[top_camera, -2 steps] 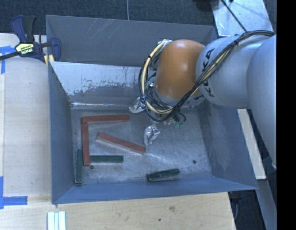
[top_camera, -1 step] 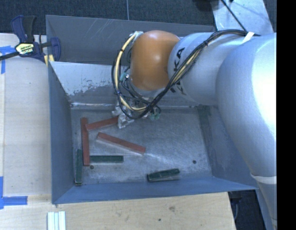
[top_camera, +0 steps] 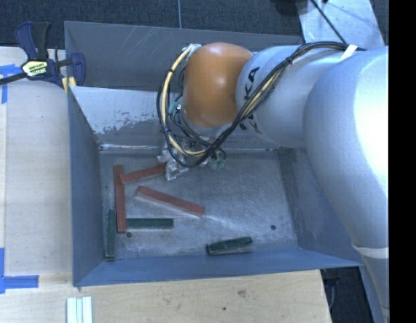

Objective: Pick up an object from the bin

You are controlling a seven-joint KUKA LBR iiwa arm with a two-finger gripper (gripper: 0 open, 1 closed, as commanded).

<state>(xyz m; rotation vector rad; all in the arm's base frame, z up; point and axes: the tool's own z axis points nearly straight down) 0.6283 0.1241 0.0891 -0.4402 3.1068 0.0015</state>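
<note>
On my screen the grey bin [top_camera: 83, 200] holds a handful of thin bars, most on the left half of its floor. Furthest left, a dark green bar [top_camera: 111, 234] lies along the foot of the left wall. Just beside it a long brown bar [top_camera: 119, 197] runs the same way, front to back. From that bar's far end a slanted brown bar [top_camera: 143, 175] reaches rightward and slightly up, and its right end meets the gripper [top_camera: 173, 169]. I cannot make out whether the two touch. Nearer the front, a short green bar [top_camera: 149, 224] lies flat across. Above it a pale brown bar [top_camera: 169, 202] slopes down to the right.

The gripper is low over the back of the floor, near the rear wall. I cannot tell whether it is released or clenched, since the orange cover [top_camera: 211, 83] and looped cables [top_camera: 169, 106] of the wrist hang over it. Further right, a last green bar [top_camera: 229, 246] rests alone near the front wall. The silver arm [top_camera: 329, 106] comes in over the right rim.
</note>
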